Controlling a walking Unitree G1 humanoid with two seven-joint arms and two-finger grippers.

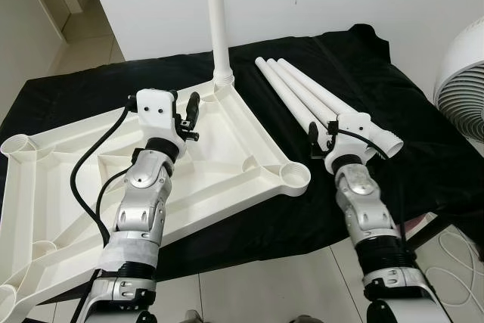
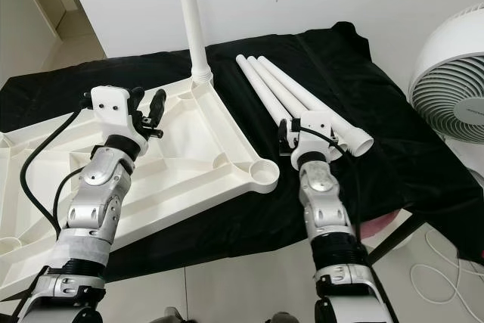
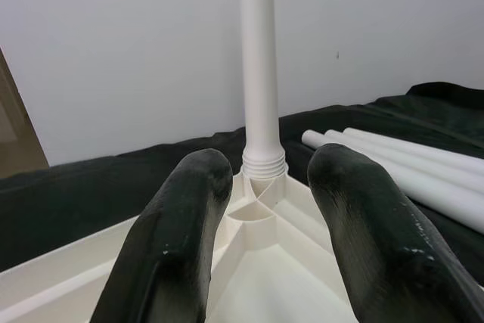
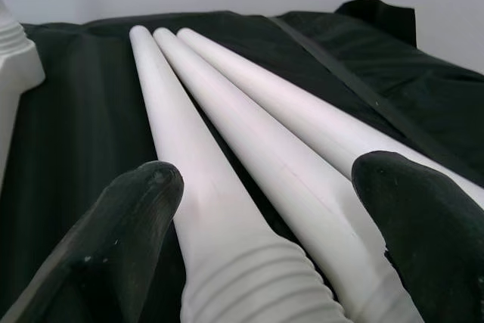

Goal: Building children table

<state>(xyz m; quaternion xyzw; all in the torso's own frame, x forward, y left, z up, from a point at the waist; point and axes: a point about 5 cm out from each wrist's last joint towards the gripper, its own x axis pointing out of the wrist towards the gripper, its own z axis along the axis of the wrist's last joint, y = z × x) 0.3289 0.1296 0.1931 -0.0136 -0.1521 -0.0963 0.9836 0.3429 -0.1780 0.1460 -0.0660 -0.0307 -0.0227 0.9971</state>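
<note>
Three loose legs [image 1: 302, 92] are lying right of center on the black-draped surface [image 1: 423, 149] while we are straddling them with our spread right tool [image 4: 253, 255], risking pinching two; our left tool [image 3: 261, 187], also spread, is hovering over the tabletop [image 1: 219, 156].

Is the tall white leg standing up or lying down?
Standing up: the leg rises straight from the tabletop's corner socket.
</note>
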